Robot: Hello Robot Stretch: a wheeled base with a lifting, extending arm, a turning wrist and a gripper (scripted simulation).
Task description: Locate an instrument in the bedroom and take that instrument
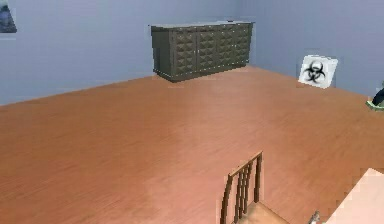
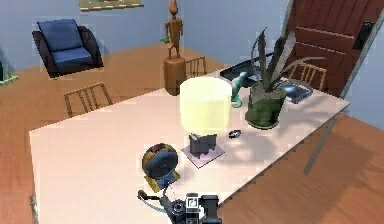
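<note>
The gripper point(image 2: 160, 200) is showing at the near edge of a pale table point(image 2: 90, 150), its thin fingers reaching toward the arm side view's left. A round blue-and-orange thing on a stand point(image 2: 160, 165) is standing just behind it on the tabletop, so I cannot tell whether the claw is gripping anything.

Near the table's middle a lamp point(image 2: 203, 105) with a cream shade is standing upright. Toward the right corner a potted plant point(image 2: 265, 100) is spreading long leaves. I cannot tell which of the things on the table, if any, is the instrument, nor which way it is pointing.

Beyond the far edge a tall wooden statue point(image 2: 176, 45) is standing upright, with a wooden chair point(image 2: 88, 97) pushed in to its left. A blue armchair point(image 2: 65, 45) is sitting well apart by the wall, and a dark red door point(image 2: 335, 35) is filling the upper right corner.

In the forward view a dark dresser point(image 1: 200, 50) is standing against the far wall across a bare wood floor point(image 1: 150, 130). A white sign with a black symbol point(image 1: 318, 70) is leaning at the wall to its right, and another chair point(image 1: 243, 190) is standing at the bottom edge.
</note>
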